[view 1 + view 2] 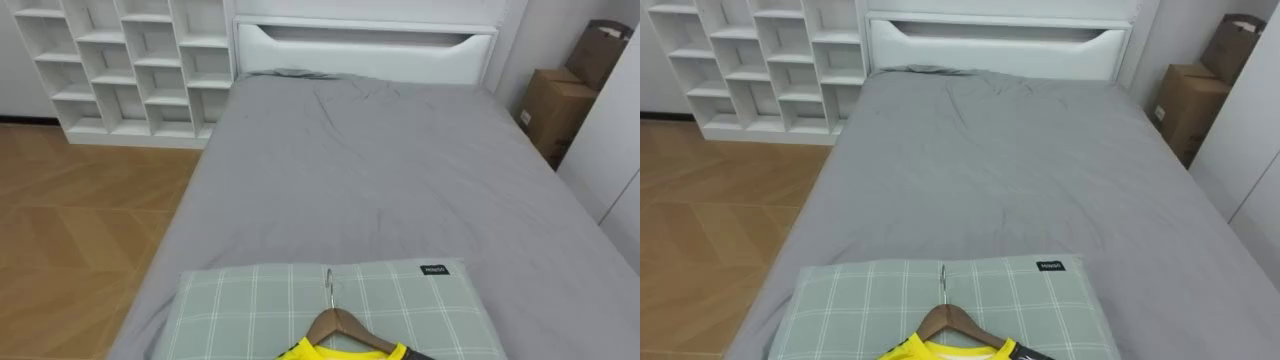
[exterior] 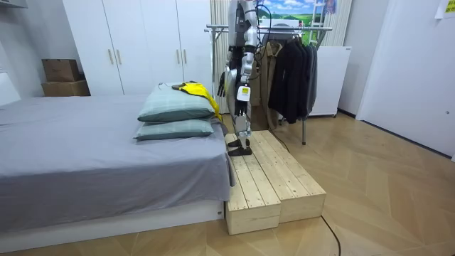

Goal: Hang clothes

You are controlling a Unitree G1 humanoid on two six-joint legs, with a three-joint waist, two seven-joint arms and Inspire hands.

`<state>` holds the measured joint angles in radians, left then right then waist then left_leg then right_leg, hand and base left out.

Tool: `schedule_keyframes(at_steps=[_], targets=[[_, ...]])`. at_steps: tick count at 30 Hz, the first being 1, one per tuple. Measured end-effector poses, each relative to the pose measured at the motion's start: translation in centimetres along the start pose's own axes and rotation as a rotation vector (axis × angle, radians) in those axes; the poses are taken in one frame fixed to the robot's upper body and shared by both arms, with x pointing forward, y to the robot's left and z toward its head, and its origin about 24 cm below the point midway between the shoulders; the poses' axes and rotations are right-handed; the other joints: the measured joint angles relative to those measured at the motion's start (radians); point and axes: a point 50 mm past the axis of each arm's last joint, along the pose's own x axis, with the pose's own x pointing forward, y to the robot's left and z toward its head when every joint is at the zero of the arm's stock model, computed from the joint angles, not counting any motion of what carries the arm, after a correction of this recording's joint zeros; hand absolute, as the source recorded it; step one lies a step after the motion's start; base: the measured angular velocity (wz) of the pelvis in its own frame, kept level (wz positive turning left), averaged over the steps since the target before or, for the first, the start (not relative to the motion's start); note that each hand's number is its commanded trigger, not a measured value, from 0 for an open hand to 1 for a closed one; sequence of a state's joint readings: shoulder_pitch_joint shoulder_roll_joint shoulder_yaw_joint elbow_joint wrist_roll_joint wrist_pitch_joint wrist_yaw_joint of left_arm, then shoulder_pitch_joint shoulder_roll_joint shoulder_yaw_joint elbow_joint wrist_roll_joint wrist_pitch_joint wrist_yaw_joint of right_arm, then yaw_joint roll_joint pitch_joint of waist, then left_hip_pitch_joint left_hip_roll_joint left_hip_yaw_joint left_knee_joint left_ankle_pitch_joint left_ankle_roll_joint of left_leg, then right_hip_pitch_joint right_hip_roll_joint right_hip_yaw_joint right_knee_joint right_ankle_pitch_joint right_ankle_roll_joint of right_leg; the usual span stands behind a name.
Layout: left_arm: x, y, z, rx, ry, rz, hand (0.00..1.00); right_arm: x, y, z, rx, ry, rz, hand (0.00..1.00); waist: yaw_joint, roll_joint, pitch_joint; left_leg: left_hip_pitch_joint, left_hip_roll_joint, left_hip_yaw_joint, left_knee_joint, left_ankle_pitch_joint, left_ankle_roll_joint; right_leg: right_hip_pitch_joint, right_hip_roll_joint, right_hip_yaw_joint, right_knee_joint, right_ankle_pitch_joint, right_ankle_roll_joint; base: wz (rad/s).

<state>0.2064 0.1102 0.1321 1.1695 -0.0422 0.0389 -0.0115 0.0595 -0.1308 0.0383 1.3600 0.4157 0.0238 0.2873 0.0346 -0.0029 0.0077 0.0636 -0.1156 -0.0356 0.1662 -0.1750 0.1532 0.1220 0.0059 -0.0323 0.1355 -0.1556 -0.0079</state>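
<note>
**Yellow shirt lies on the pillow, on its hanger**

The grey bed (image 1: 380,180) stretches ahead of the robot. It stands on a wooden platform (image 2: 274,178) between the bed and a clothes rack (image 2: 284,30). On the checked pillow (image 1: 250,300) lies the yellow shirt (image 1: 320,352) on a wooden hanger (image 1: 340,322). The left hand (image 2: 244,91) and right hand (image 2: 222,87) hang low, and I cannot tell how their fingers are set.

Two pillows (image 2: 175,107), one hanger (image 1: 340,325), one shirt (image 1: 318,351), perhaps two boxes (image 1: 555,105).
</note>
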Motion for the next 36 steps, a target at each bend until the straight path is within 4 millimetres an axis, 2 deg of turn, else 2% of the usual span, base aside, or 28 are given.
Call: schedule_keyframes(at_steps=[12, 30, 36], targets=[[0.08, -0.07, 0.62, 0.012, -0.015, 0.0, 0.0, 0.02, 0.02, 0.16, -0.009, -0.002, 0.001, 0.0, 0.0, -0.007, 0.0041, -0.001, 0.0, 0.001, -0.002, 0.0, 0.0, -0.003, 0.0, 0.0, 0.0, -0.001, 0.001, 0.0], [0.07, 0.28, 0.68, -0.06, -0.016, 0.109, 0.0, 0.06, 0.14, 0.11, -0.028, 0.006, 0.001, 0.0, 0.0, -0.013, 0.0009, 0.0, 0.0, -0.005, 0.0, 0.0, 0.0, -0.001, 0.0, -0.002, 0.001, -0.001, 0.001, 0.01], [0.03, 0.9, 0.96, -0.103, -0.025, 0.172, 0.0, 0.06, 0.12, -0.02, -0.024, 0.023, -0.003, 0.0, 0.002, -0.007, -0.002, 0.002, 0.0, -0.004, 0.001, 0.0, 0.0, 0.002, 0.0, -0.003, 0.001, -0.001, 0.001, 0.0]])
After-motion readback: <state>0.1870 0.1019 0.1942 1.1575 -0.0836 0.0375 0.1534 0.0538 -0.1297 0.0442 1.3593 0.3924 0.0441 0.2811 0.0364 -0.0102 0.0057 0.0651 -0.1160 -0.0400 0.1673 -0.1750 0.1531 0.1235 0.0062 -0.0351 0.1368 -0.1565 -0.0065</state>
